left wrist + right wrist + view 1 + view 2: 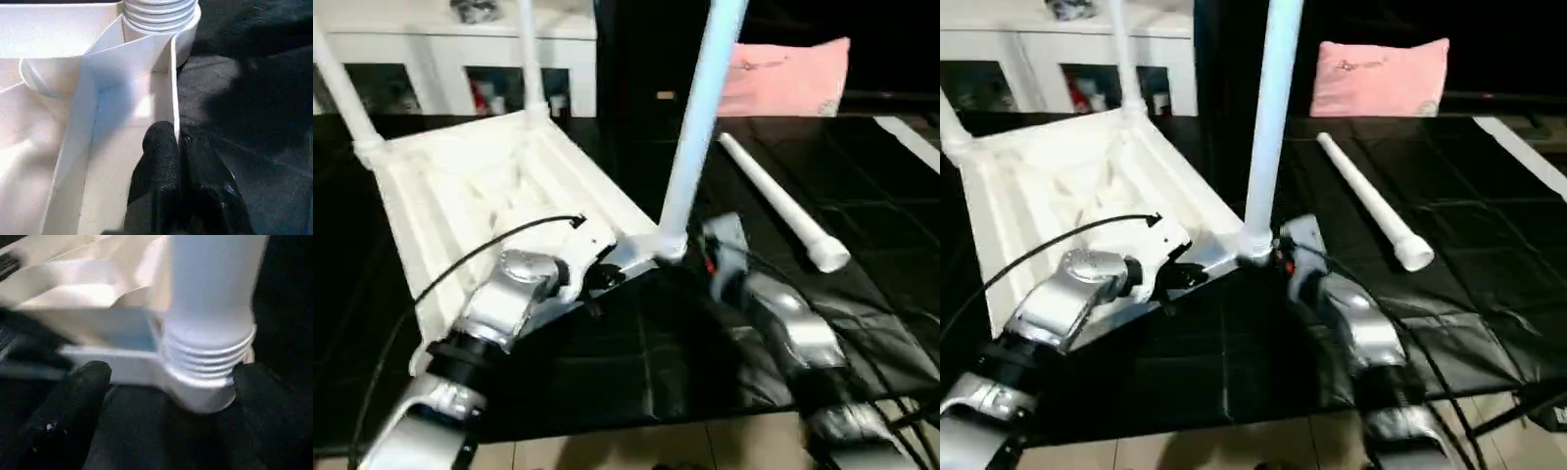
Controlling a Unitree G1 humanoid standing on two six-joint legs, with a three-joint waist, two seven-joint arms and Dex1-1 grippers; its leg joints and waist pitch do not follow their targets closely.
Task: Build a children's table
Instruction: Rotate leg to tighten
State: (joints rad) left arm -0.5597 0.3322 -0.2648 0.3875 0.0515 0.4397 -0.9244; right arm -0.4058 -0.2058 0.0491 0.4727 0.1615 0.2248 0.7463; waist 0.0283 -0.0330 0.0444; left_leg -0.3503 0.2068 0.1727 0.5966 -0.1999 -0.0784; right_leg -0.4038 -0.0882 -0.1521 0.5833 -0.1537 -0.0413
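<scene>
The tabletop (122,88) rim is pinched by the left gripper (176,147); the right gripper (168,382) is spread around the upright leg (210,308).

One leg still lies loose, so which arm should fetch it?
Right: its open pincer is free, nearer the loose white tubular leg. The left pincer is shut on the white plastic tabletop's rim.

Looks like a home room: white cabinet (450,59) with glass doors holding knick-knacks, pink pillow (1379,76) behind, beige tiled floor (862,196).
</scene>
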